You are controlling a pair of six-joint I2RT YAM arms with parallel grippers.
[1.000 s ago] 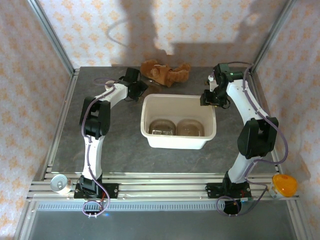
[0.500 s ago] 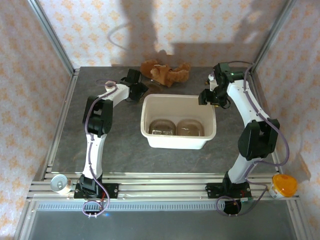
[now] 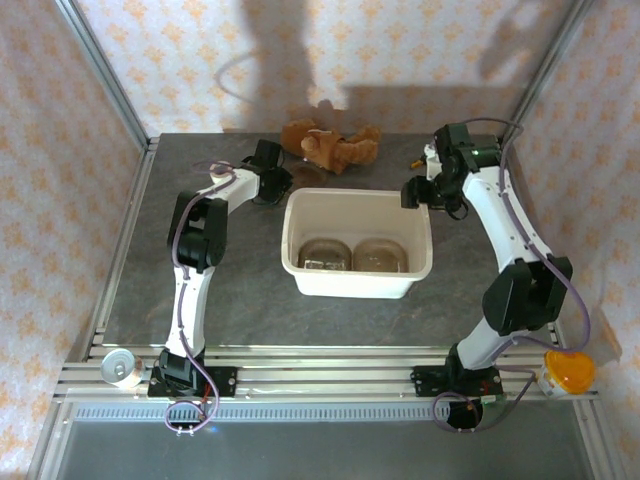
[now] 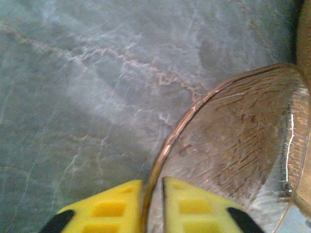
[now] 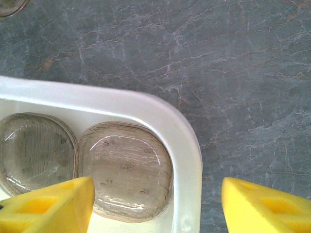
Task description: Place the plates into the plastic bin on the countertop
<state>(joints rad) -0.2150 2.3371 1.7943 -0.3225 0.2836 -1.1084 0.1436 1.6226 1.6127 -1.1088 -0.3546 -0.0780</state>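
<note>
— Plates (image 3: 380, 256): where are they?

— Two lie flat on the floor of the bin (image 3: 350, 283), side by side with their edges meeting. The row runs along the bin's long axis, left to right across the tabletop (image 3: 250, 290). A third plate (image 4: 233, 141) is outside the bin, by its far left corner and near the plush toy (image 3: 330, 145).

— Which way do they point?

— They are close to round, so none has a long axis to speak of. From the right wrist the pair in the bin look slightly squared off, with fine ridges across them. The third plate has its near rim at the left jaws and spreads away from them toward the upper right of the left wrist view. Whether it lies flat or is tipped, I cannot tell.

— And the left jaws?

— The left arm (image 3: 200, 230) is stretched to the far side of the tabletop, and its jaws are closing on that rim. One yellow pad (image 4: 109, 208) sits on each side, with the thin edge between them, not yet pinched.

— The right jaws?

— The right arm (image 3: 505, 225) hangs over the bin's far right corner. Its jaws stand wide apart, a yellow finger (image 5: 53, 204) at each lower corner of the wrist view, gripping nothing. Below them are the bin's rim and the right-hand plate of the pair.
</note>
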